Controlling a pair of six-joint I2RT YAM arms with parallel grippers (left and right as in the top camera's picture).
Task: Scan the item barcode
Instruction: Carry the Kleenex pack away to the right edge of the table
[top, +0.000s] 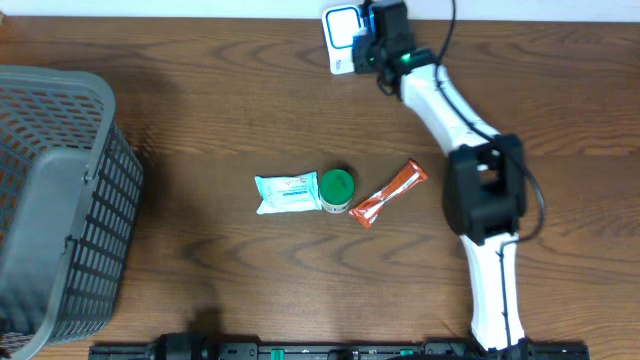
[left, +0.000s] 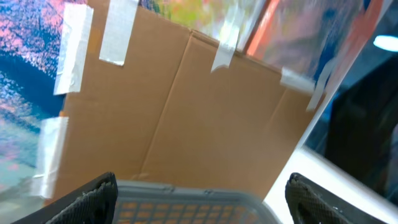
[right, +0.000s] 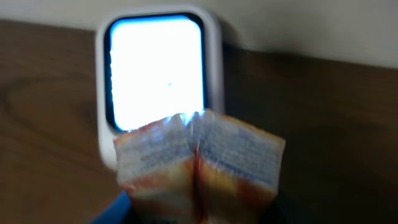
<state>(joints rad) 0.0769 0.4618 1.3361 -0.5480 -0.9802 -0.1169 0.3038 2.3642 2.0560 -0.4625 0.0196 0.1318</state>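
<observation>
1 packet (right: 199, 168), pinched in my right gripper (top: 365, 45), overlaps the scanner (right: 155, 68) at the tabletop's (top: 200, 120) far edge; my left gripper (left: 202, 199) gapes high up.

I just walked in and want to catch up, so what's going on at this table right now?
The right end effector is holding a small packet up in front of the lit scanner at the far edge of the table. The left end effector is open and holding nothing, held high up. A wipes pack, a green-lidded jar and an orange snack bar lie mid-table.
</observation>
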